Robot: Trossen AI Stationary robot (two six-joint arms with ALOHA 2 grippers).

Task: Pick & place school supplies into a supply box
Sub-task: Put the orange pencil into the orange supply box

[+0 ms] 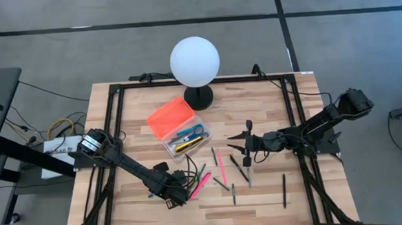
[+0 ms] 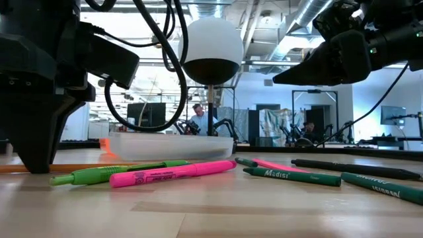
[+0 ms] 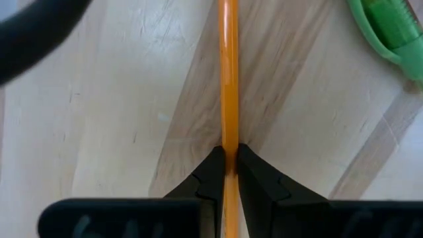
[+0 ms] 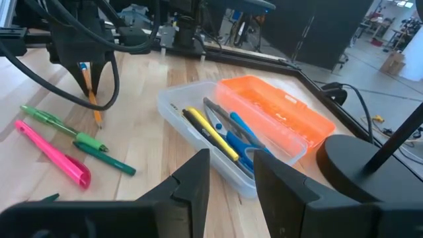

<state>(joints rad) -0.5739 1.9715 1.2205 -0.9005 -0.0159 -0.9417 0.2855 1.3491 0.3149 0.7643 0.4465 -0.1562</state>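
My left gripper (image 1: 172, 193) stands near the table's front left, pointing down, shut on an orange pencil (image 3: 229, 79). Beside it lie a green pen (image 2: 119, 172) and a pink highlighter (image 2: 175, 173). The supply box (image 1: 186, 139) is a clear tray with its orange lid (image 1: 170, 116) folded open. A yellow pen and blue-handled scissors (image 4: 241, 135) lie inside it. More pens (image 1: 240, 169) lie at mid table. My right gripper (image 4: 231, 178) hovers open above them, with nothing between its fingers. My left gripper pinches the orange pencil's shaft (image 3: 229, 151) between its two fingertips (image 3: 213, 173). The fingers come from above, pointing down, and lie across the pencil. In the low view the pencil (image 2: 20, 168) runs level along the table top; whether it is clear of it does not show.
A white globe lamp (image 1: 194, 61) on a black base (image 1: 199, 97) stands behind the box at the far middle. A pink pen (image 1: 222, 165) and a black pen (image 1: 284, 191) lie toward the front right. Black frame rails (image 1: 115, 124) run along the table's sides.
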